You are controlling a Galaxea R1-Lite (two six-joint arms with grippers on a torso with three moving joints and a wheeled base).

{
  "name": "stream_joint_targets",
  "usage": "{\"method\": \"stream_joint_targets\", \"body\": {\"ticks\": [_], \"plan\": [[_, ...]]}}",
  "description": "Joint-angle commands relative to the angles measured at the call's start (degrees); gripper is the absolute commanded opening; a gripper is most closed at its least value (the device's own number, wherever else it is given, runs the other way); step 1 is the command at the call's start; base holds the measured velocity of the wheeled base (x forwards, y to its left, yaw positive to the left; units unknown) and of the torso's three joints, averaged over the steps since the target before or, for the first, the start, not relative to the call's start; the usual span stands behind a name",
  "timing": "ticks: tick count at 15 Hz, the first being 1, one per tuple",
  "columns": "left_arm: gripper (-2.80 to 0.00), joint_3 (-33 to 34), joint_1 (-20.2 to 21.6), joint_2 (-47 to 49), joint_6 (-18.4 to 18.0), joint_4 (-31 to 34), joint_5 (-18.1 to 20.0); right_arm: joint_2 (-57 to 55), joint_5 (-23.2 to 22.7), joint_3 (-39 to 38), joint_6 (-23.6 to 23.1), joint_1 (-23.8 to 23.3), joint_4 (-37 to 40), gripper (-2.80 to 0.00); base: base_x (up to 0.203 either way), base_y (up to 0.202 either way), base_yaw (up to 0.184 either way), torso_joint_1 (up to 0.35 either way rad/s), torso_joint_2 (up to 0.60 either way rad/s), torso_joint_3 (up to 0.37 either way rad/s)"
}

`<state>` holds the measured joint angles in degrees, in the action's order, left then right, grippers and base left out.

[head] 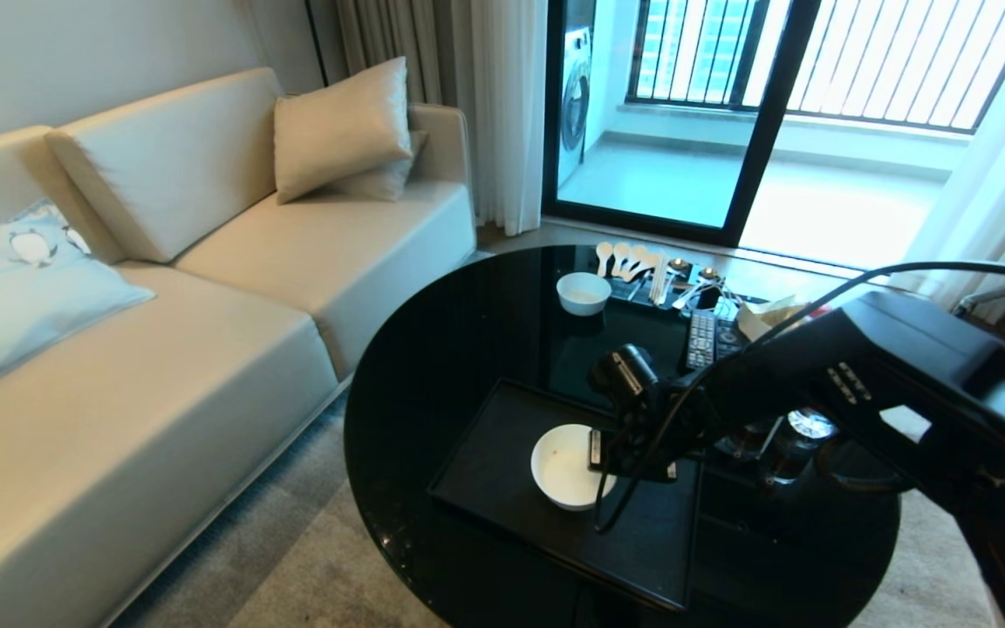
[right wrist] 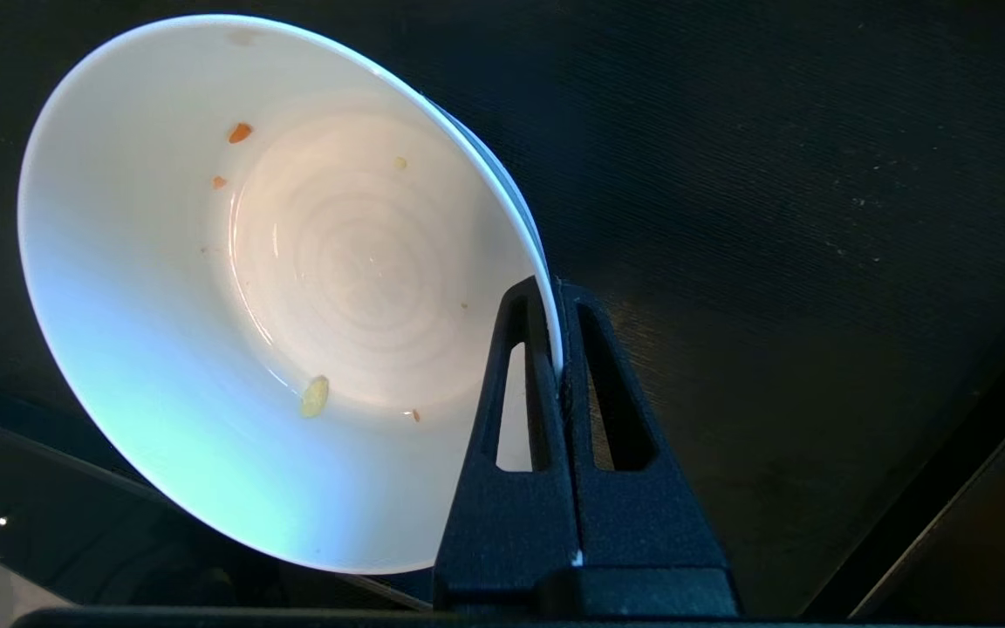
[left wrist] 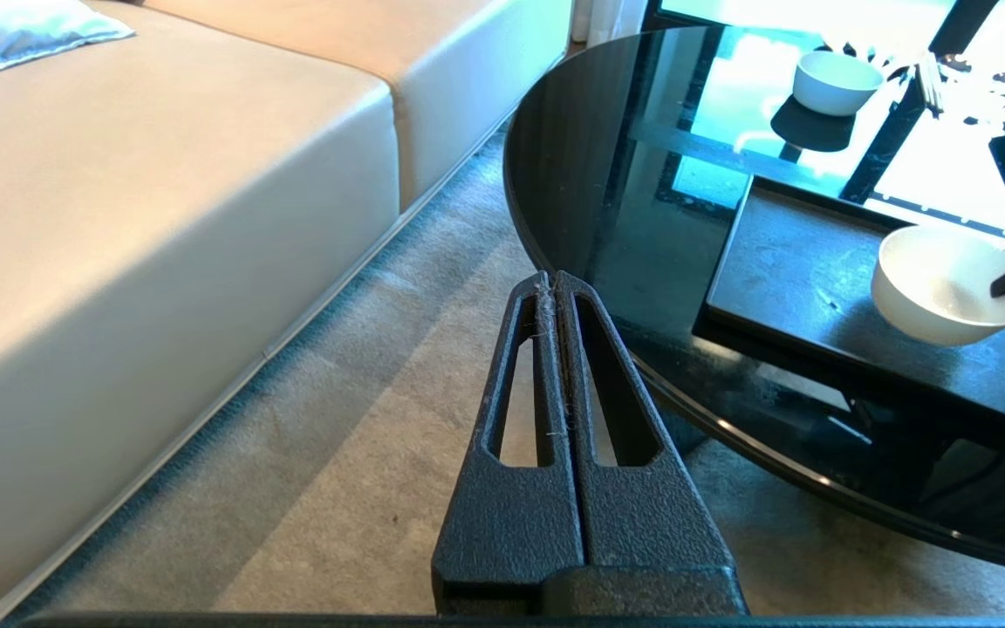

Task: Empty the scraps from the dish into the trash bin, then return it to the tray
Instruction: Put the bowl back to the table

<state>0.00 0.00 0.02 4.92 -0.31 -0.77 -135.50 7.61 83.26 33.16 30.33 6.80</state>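
So the right claw is pinching the rim of the dish, fingers squeezed tight with the thin white edge sandwiched between them. In the right wrist view the dish is looking nearly cleaned out: just a few tiny leftover bits sticking to the glossy inside, a couple of orange flecks and a pale yellowish crumb. No big strips or slices showing in there.

From the head view the dish is sitting over the tray, roughly in the middle of it, with the right arm reaching in from the right side and its claw gripping the dish's right-hand rim. Can't quite tell whether the bottom of the dish is actually resting flat on the tray or hanging just above it; in the left wrist view the dish is looking like it's down on the tray or very close.

The tray is lying on the round black glass surface, near its front edge. Farther back on that surface a second, smaller white bowl is sitting, with some white spoons and a remote near it.

The left claw is hanging off to the side above the carpet between the sofa and the surface, fingers pressed fully together and holding nothing.

Not seeing the trash bin in any view.
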Motion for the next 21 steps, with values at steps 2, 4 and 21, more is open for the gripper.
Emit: {"method": "stream_joint_targets", "body": {"ticks": [2, 4, 21], "plan": [[-2.8, 0.0, 0.0, -0.02, 0.06, -0.04, -0.02, -0.73, 0.04, 0.06, 0.15, -1.1, -0.12, -2.8, 0.0, 0.0, 0.0, 0.0, 0.0, 0.0], [-2.8, 0.0, 0.0, -0.02, 0.09, -0.04, -0.02, -0.81, 0.04, 0.06, 0.15, -1.55, -0.12, -2.8, 0.0, 0.0, 0.0, 0.0, 0.0, 0.0], [-2.8, 0.0, 0.0, -0.02, 0.04, -0.04, -0.02, 0.67, 0.39, -0.56, 1.47, -2.03, 0.07, 0.0, 0.0, 0.0, 0.0, 0.0, 0.0, 0.0]]}}
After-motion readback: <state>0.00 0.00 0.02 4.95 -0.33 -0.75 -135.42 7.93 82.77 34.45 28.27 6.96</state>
